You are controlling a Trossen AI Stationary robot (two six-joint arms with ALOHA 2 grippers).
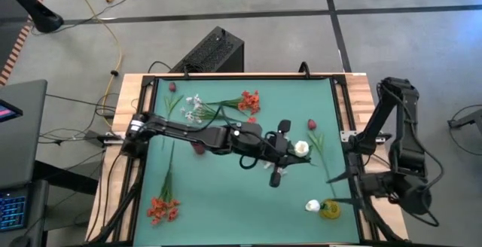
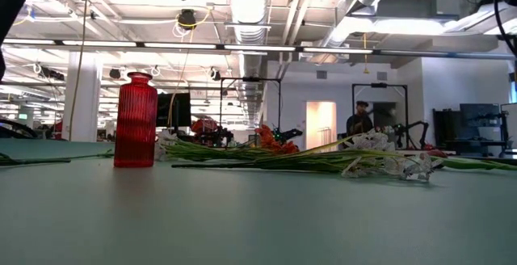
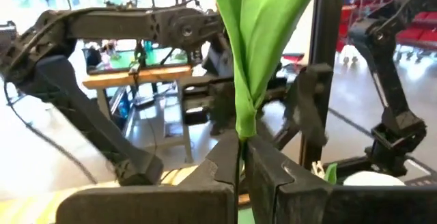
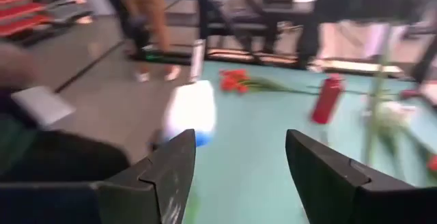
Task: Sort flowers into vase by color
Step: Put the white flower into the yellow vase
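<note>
Left hand (image 3: 242, 157) pinches 1 white flower (image 1: 301, 147) by its stem away from the yellow vase (image 1: 329, 210); we should bring it upright over that mouth.

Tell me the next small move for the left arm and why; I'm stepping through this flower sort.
Probably carry the white bud flower on its thin green stem toward the small yellow vase, which already holds a white bloom near the table's right front corner. The left gripper, its jaws shut on the green stem in the left wrist view, sits mid-table. The right gripper is moving, part open, at the right edge.
</note>
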